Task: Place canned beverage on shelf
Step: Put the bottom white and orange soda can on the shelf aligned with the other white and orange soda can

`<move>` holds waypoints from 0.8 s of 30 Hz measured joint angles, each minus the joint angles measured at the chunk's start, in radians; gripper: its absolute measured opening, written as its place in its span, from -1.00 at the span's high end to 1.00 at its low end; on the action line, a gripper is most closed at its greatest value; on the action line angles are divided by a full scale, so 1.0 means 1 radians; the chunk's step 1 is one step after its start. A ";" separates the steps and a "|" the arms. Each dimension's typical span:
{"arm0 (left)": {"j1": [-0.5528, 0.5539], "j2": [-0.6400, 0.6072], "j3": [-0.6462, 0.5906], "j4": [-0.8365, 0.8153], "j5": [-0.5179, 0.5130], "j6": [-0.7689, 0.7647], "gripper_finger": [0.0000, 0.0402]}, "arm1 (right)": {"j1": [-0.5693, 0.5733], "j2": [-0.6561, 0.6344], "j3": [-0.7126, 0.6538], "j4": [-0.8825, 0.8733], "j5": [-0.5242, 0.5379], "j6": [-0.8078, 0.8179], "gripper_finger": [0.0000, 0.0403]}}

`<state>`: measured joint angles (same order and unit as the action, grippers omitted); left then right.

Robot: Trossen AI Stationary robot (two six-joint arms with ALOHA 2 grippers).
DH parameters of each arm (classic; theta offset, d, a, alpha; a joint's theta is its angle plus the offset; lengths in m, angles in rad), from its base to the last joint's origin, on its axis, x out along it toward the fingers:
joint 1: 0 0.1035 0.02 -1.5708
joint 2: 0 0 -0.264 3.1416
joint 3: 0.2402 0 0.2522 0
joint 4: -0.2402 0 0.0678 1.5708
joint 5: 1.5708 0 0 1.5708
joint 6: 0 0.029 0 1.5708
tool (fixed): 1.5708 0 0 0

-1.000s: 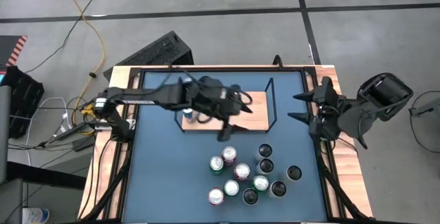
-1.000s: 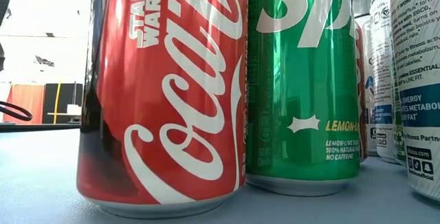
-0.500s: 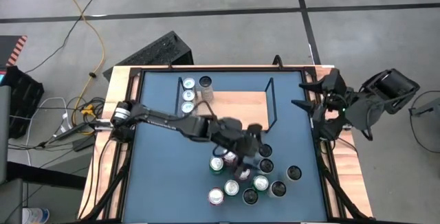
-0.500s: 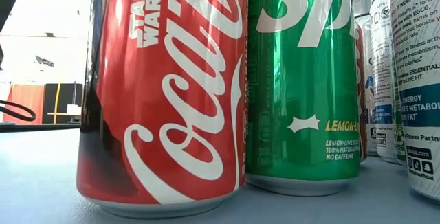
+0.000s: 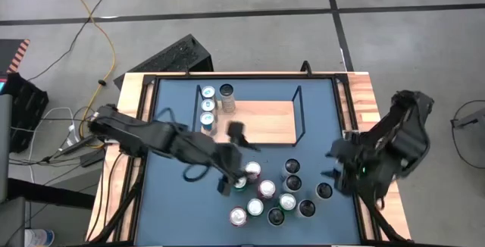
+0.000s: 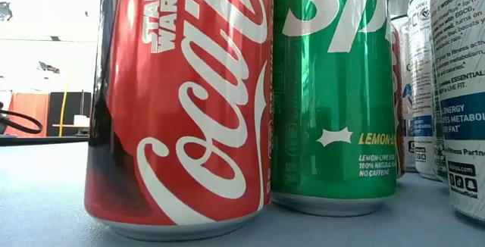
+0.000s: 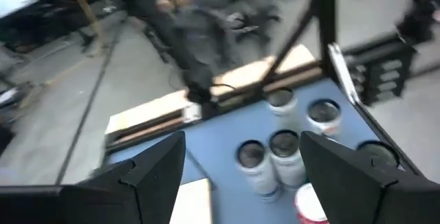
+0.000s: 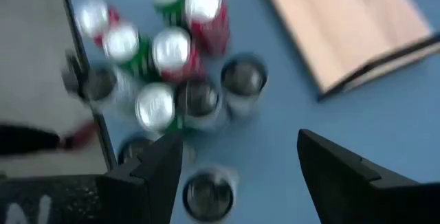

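Note:
The shelf [image 5: 265, 122] is a light-wood board in a black wire frame at the far middle of the blue table. Several cans [image 5: 208, 104] stand at its left end. A cluster of several canned beverages [image 5: 273, 194] stands on the table near the front, with a red one [image 6: 178, 103] and a green one [image 6: 333, 88] closest in the low view. My left gripper [image 5: 233, 158] hovers open just left of the cluster. My right gripper [image 5: 336, 167] hovers open at the cluster's right side. Neither has anything between its fingers [image 7: 155, 172] [image 8: 155, 176].
The shelf's upright black rail [image 5: 298, 114] stands at its right end. A raised wooden border [image 5: 364, 118] runs round the table. Bare blue surface [image 5: 182, 209] lies left of the cluster. Cables and a dark case [image 5: 170, 54] lie on the floor beyond the far edge.
My left gripper has left the shelf's left end and swung toward the near edge to the can cluster, uncovering the cans on the shelf. My right gripper has come from the table's right edge toward the near edge, tipping downward beside the cluster. No can has moved.

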<state>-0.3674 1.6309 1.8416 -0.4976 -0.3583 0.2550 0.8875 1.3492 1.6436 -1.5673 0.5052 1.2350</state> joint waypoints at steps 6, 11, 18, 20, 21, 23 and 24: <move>0.000 -0.132 0.001 -0.060 -0.051 -0.121 -0.36 | 0.031 0.114 0.004 0.003 -0.098 0.012 -0.35; 0.000 -0.174 0.000 -0.119 -0.077 -0.184 -0.36 | 0.032 0.210 0.005 0.020 -0.204 0.015 -0.35; 0.000 -0.185 0.000 -0.201 -0.093 -0.240 -0.36 | 0.079 0.286 0.004 0.049 -0.130 0.206 -0.35; 0.000 -0.185 0.000 -0.221 -0.090 -0.254 -0.36 | 0.116 0.302 0.004 0.058 -0.048 0.322 -0.35; 0.000 -0.186 0.000 -0.228 -0.086 -0.261 -0.36 | 0.136 0.312 0.004 0.056 -0.015 0.380 -0.35; 0.000 -0.186 0.000 -0.237 -0.080 -0.268 -0.36 | 0.168 0.340 0.005 0.046 0.001 0.470 -0.35; 0.000 -0.186 0.000 -0.239 -0.074 -0.269 -0.36 | 0.186 0.357 0.005 0.043 -0.006 0.502 -0.35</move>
<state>-0.3672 1.4448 1.8412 -0.7368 -0.4327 -0.0139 1.0732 1.7062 1.6485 -1.5239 0.4989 1.7370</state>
